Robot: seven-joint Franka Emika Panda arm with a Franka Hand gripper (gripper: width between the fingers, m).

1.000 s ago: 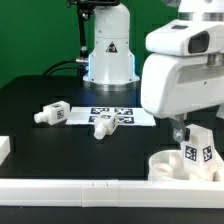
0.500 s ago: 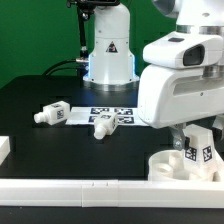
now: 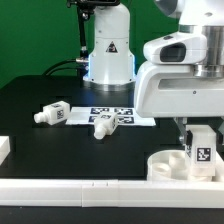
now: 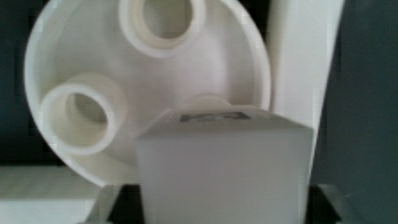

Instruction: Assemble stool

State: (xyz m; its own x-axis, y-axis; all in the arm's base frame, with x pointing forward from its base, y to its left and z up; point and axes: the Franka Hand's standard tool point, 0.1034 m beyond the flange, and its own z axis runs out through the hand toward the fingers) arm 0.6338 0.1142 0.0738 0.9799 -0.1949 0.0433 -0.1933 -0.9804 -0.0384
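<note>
Exterior view: at four o'clock on the table (image 3: 40, 90), the gripper (image 3: 198, 132) is clamped on an upright leg (image 3: 201, 152) in the seat (image 3: 165, 162). Wrist view: the leg (image 4: 214, 160) stands in a socket hole (image 4: 80, 112).

Seat (image 3: 165, 163): cut by exterior view's right edge, middle hidden behind upright leg (image 3: 201, 148) | gripper (image 3: 200, 135): fingertips hidden by wrist housing (image 3: 175, 85) and that leg | marker board (image 3: 112, 116): one end behind the arm | 2 lying legs (image 3: 50, 114) (image 3: 103, 125): tags too small to read | white piece (image 3: 4, 148): cut by exterior view's left edge | wrist view: upright leg blurred
</note>
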